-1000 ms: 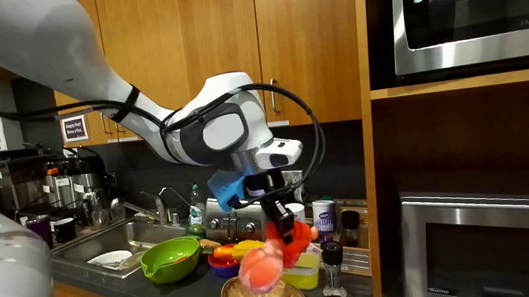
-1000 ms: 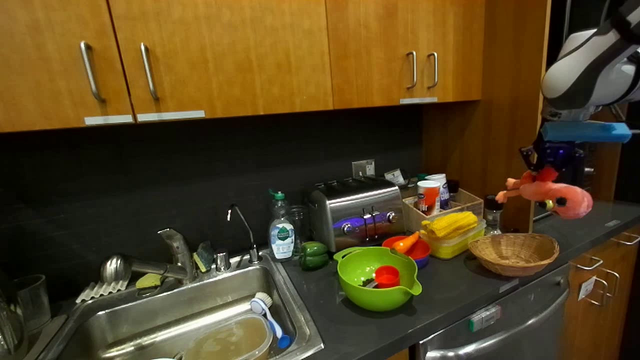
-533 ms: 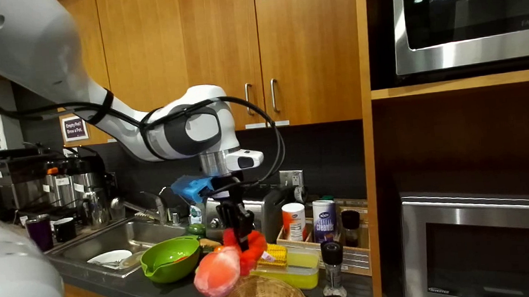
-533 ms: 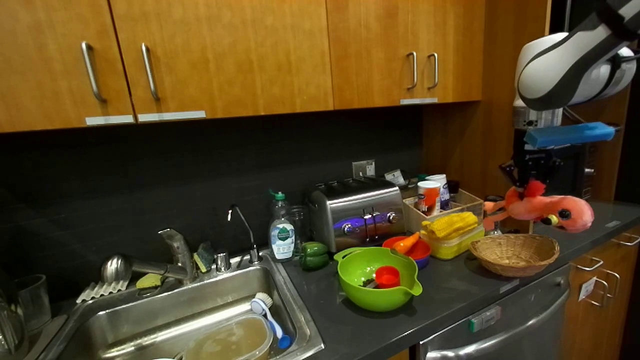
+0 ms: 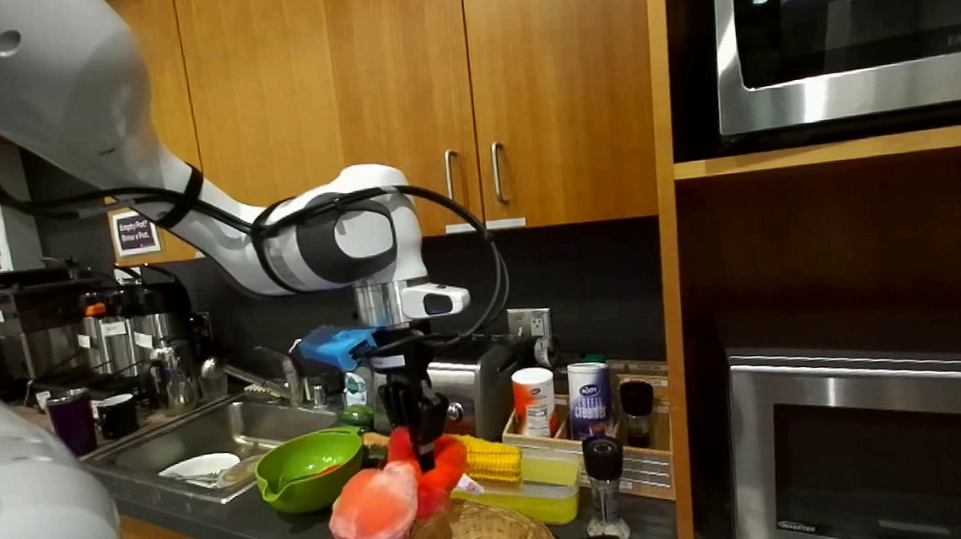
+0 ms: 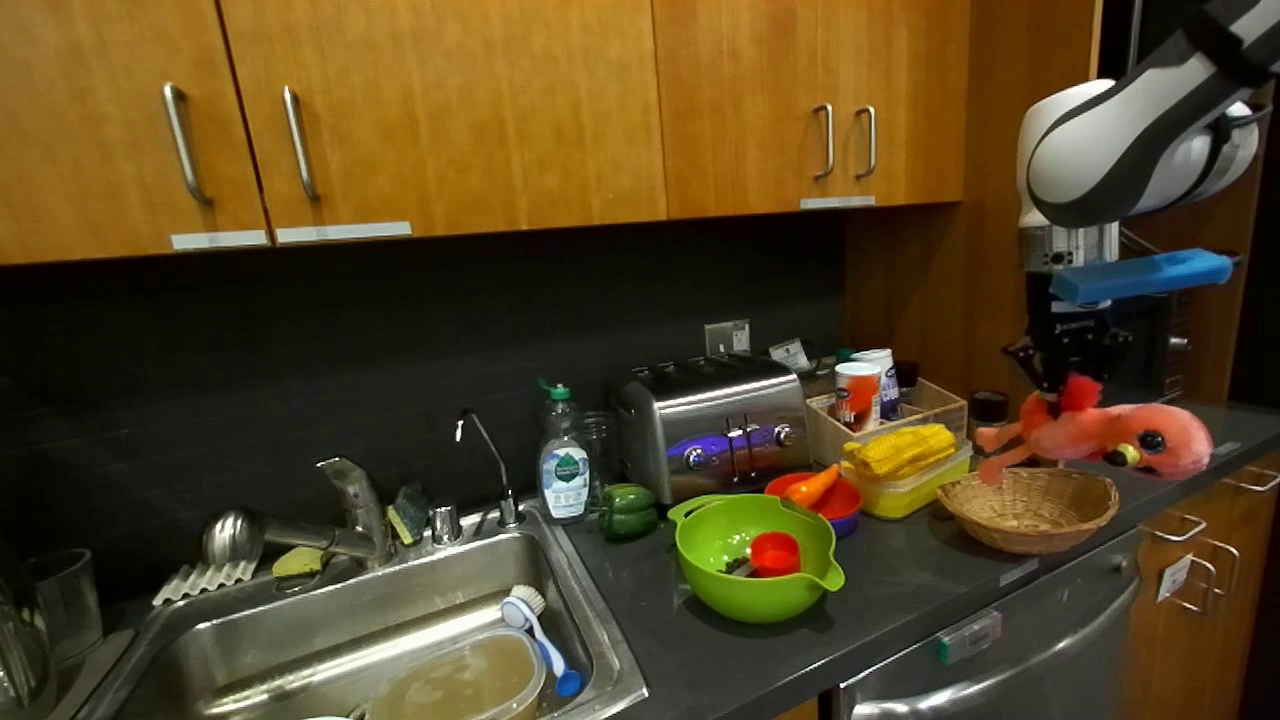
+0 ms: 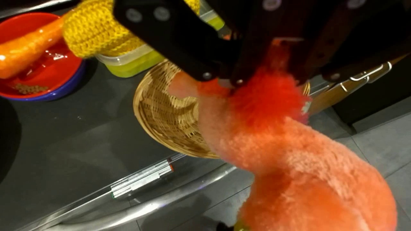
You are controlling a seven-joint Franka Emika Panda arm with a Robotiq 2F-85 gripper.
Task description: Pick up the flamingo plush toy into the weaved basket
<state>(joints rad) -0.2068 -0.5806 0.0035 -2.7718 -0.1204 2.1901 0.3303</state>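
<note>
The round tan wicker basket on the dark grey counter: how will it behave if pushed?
The round tan wicker basket is probably light, as it looks thinly woven. It may slide, since the dark grey counter looks smooth. It flares upward, so a high push might tip it.

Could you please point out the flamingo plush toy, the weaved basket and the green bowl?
Flamingo plush toy (image 6: 1074,437), in an exterior view: on its pink body.
Weaved basket (image 7: 161,113), in the wrist view: on its inner wall.
Green bowl (image 6: 752,598), in an exterior view: on its outer wall.

Flamingo plush toy (image 7: 289,157) partly beyond the wrist view's bottom edge, weaved basket (image 7: 160,109) partly hidden behind it.
</note>
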